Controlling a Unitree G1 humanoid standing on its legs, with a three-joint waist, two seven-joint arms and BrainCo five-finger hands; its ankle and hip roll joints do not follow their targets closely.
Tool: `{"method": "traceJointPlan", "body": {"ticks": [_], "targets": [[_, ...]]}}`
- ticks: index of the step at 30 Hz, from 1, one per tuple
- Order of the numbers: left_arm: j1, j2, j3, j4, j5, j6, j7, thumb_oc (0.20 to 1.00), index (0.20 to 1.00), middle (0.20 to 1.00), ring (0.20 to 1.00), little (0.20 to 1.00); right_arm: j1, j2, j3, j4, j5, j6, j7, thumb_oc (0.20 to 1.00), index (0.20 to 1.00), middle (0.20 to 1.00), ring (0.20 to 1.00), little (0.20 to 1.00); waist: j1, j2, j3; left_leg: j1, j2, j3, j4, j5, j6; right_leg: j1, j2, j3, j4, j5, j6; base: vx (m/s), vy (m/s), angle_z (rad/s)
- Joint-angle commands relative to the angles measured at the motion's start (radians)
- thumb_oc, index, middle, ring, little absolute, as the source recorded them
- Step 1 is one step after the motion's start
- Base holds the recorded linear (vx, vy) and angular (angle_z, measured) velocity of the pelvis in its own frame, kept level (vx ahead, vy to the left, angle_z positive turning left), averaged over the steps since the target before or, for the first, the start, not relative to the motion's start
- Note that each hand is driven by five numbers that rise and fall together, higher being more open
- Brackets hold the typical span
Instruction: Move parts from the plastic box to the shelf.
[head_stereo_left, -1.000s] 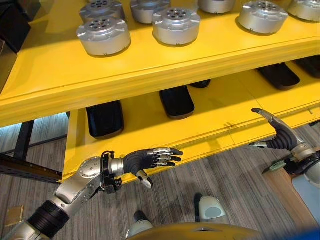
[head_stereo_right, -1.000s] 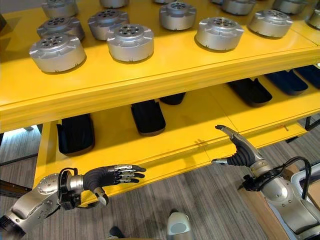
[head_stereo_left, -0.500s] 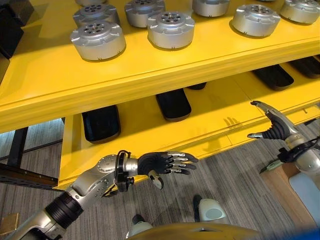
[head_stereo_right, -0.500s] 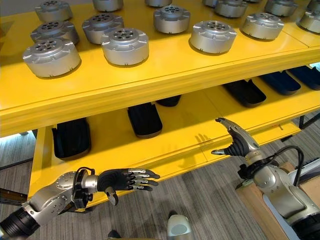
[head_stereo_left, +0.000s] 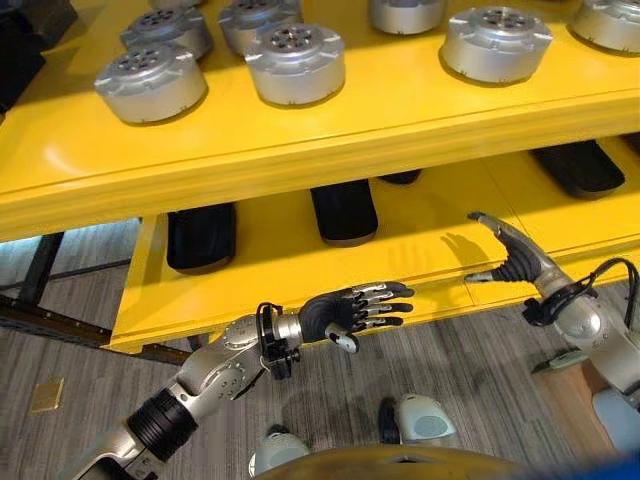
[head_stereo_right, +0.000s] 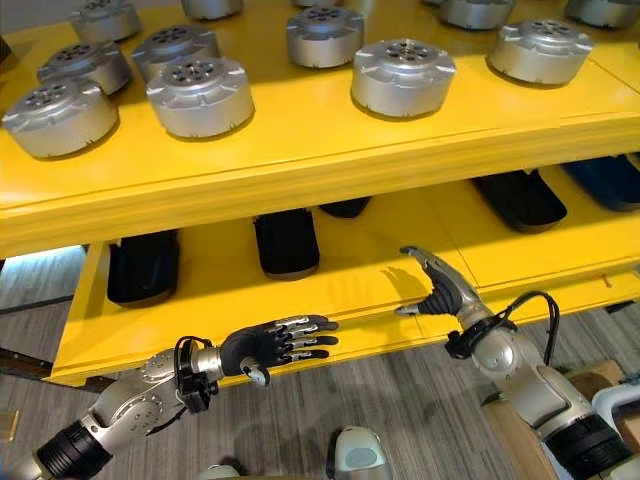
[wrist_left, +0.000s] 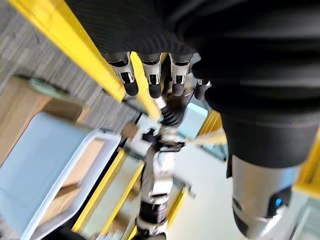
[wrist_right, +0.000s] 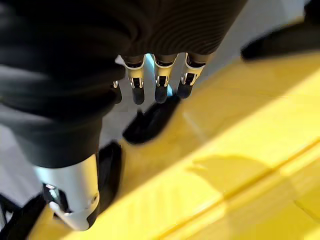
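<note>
my left hand (head_stereo_left: 345, 308) has its fingers straight and relaxed, nothing in them, low centre of frame by the lower shelf (head_stereo_left: 280, 265) lip. my right hand (head_stereo_left: 505, 255) is spread wide and empty too, at the right. over the last second both have drifted toward the centre along that front edge. the silver round parts (head_stereo_left: 294, 62) sit in rows on the upper shelf (head_stereo_left: 350, 135) at the top; dark trays (head_stereo_left: 343, 210) lie below. i judge a placement is finished; next i fetch another part.
</note>
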Motion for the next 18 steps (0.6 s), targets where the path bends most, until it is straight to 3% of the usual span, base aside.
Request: {"method": "traceJointPlan", "body": {"ticks": [1, 3, 8, 11, 12, 13, 15, 16, 17, 18], "targets": [[0.038, -0.005, 0.073, -0.051, -0.029, -0.041, -0.026, 1.0, 1.0, 1.0, 1.0, 1.0, -0.026, 0.037, -0.034, -0.031, 0.047, -0.055, -0.049, 1.0, 1.0, 1.0, 1.0, 1.0, -0.033, -0.008, -0.023, 0.018, -0.029, -0.006, -0.036, 0.02, 0.004, 0.093, -0.01, -0.014, -0.149, 0.074, 0.122, -0.05, 0.081, 0.31], [0.059, -0.012, 0.081, -0.042, -0.015, -0.044, -0.019, 1.0, 1.0, 1.0, 1.0, 1.0, -0.031, 0.076, -0.019, -0.019, 0.048, -0.096, -0.066, 1.0, 1.0, 1.0, 1.0, 1.0, -0.017, -0.008, -0.031, 0.01, -0.056, -0.029, -0.075, 0.002, 0.022, 0.099, -0.006, -0.008, -0.165, 0.083, 0.125, -0.05, 0.125, 0.27], [0.088, -0.025, 0.091, -0.036, 0.024, -0.044, -0.094, 1.0, 1.0, 1.0, 1.0, 1.0, -0.042, 0.088, -0.032, -0.028, 0.006, -0.076, -0.07, 1.0, 1.0, 1.0, 1.0, 1.0, 0.008, -0.023, -0.052, 0.065, -0.126, -0.082, -0.187, -0.021, 0.055, 0.11, 0.002, -0.008, -0.188, 0.098, 0.15, -0.02, 0.2, 0.05], [0.083, -0.027, 0.085, -0.027, 0.019, -0.048, -0.103, 1.0, 1.0, 1.0, 1.0, 1.0, -0.069, 0.088, -0.029, -0.024, -0.02, -0.089, -0.072, 1.0, 1.0, 1.0, 1.0, 1.0, 0.017, -0.035, -0.052, 0.077, -0.134, -0.076, -0.198, -0.025, 0.059, 0.113, 0.019, -0.026, -0.173, 0.086, 0.146, 0.01, 0.167, 0.04], [0.071, -0.023, 0.079, -0.017, 0.024, -0.056, -0.087, 1.0, 1.0, 1.0, 1.0, 1.0, -0.097, 0.084, -0.017, -0.023, -0.015, -0.088, -0.082, 1.0, 1.0, 1.0, 1.0, 1.0, 0.025, -0.041, -0.041, 0.066, -0.132, -0.074, -0.186, -0.027, 0.067, 0.097, 0.032, -0.033, -0.112, 0.055, 0.139, -0.07, 0.09, -0.13], [0.053, -0.028, 0.062, -0.015, 0.026, -0.048, -0.074, 1.0, 1.0, 1.0, 1.0, 1.0, -0.115, 0.094, -0.008, -0.017, -0.04, -0.068, -0.118, 1.0, 1.0, 1.0, 1.0, 1.0, 0.03, -0.043, -0.024, 0.049, -0.128, -0.094, -0.157, -0.046, 0.088, 0.056, 0.019, -0.015, -0.007, 0.018, 0.14, -0.08, 0.043, -0.09], [0.045, -0.029, 0.056, -0.017, 0.013, -0.044, -0.072, 1.0, 1.0, 1.0, 1.0, 1.0, -0.121, 0.101, -0.004, -0.007, -0.049, -0.063, -0.145, 1.0, 1.0, 1.0, 1.0, 1.0, 0.034, -0.045, -0.018, 0.04, -0.126, -0.103, -0.139, -0.055, 0.096, 0.04, -0.002, -0.009, 0.024, 0.01, 0.145, -0.08, -0.089, -0.01], [0.037, -0.032, 0.057, -0.021, 0.002, -0.029, -0.07, 1.0, 1.0, 1.0, 1.0, 1.0, -0.124, 0.12, -0.008, 0.021, -0.052, -0.053, -0.194, 1.0, 1.0, 1.0, 1.0, 1.0, 0.044, -0.048, -0.003, 0.015, -0.12, -0.132, -0.104, -0.067, 0.113, 0.026, -0.055, 0.021, 0.041, 0.03, 0.17, -0.11, -0.155, 0.04], [0.036, -0.033, 0.058, -0.021, 0.002, -0.025, -0.069, 1.0, 1.0, 1.0, 1.0, 1.0, -0.124, 0.122, -0.009, 0.023, -0.051, -0.05, -0.2, 1.0, 1.0, 1.0, 1.0, 1.0, 0.044, -0.048, -0.002, 0.012, -0.119, -0.136, -0.1, -0.068, 0.114, 0.024, -0.061, 0.026, 0.042, 0.033, 0.173, -0.15, -0.255, 0.22], [0.029, -0.041, 0.06, -0.018, 0.009, -0.014, -0.064, 1.0, 1.0, 1.0, 1.0, 1.0, -0.114, 0.138, -0.022, 0.03, -0.046, -0.043, -0.239, 1.0, 1.0, 1.0, 1.0, 1.0, 0.037, -0.044, 0.006, 0.003, -0.119, -0.164, -0.09, -0.071, 0.123, 0.008, -0.097, 0.085, 0.042, 0.066, 0.202, -0.07, -0.163, 0.65]]}}
